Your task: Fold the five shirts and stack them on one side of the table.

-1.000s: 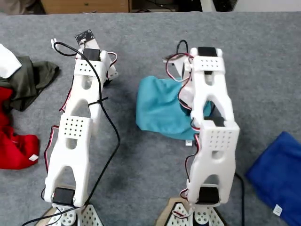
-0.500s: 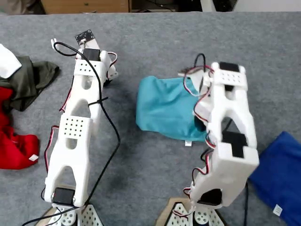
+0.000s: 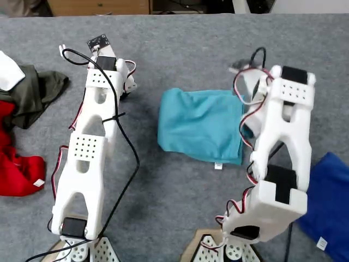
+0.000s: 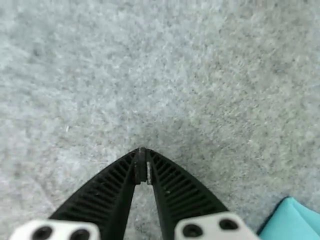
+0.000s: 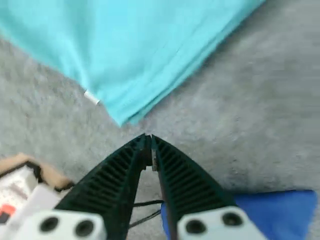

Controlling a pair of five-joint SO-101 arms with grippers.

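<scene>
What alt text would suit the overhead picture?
A folded teal shirt lies between the white left arm and right arm. A blue shirt lies at the right edge, a red shirt and dark green shirt at the left.

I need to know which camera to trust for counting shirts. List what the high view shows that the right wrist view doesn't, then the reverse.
High view adds: the red shirt, the dark green shirt and a white cloth heaped at the table's left side, plus the left arm. Right wrist view adds: the right gripper, shut and empty, above the grey table cover just off the teal shirt's corner. Shared: the folded teal shirt, its white tag, the blue shirt.
</scene>
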